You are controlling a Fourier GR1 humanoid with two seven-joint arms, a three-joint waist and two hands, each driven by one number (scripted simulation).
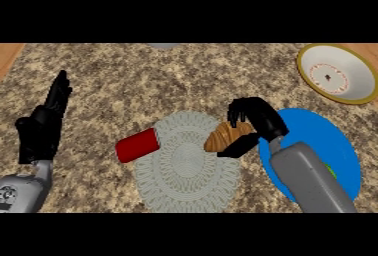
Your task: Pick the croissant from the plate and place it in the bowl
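One croissant (221, 137) sits clasped in the right hand's (263, 123) curled fingers (238, 113), beside the plate (334, 145).

No legible txt, nos., brands or signs anywhere. Only marks: red dots inside cream round bowl w/ yellow rim (359, 75), far right corner of speckled stone counter (111, 75); pattern, not letters.

Golden-brown croissant (224, 137), slantwise, pinched between the curled fingers and thumb of the right hand (255, 119); flat blue plate (328, 137) beneath that hand's wrist; white, gold-rimmed bowl (356, 75) well beyond the hand.
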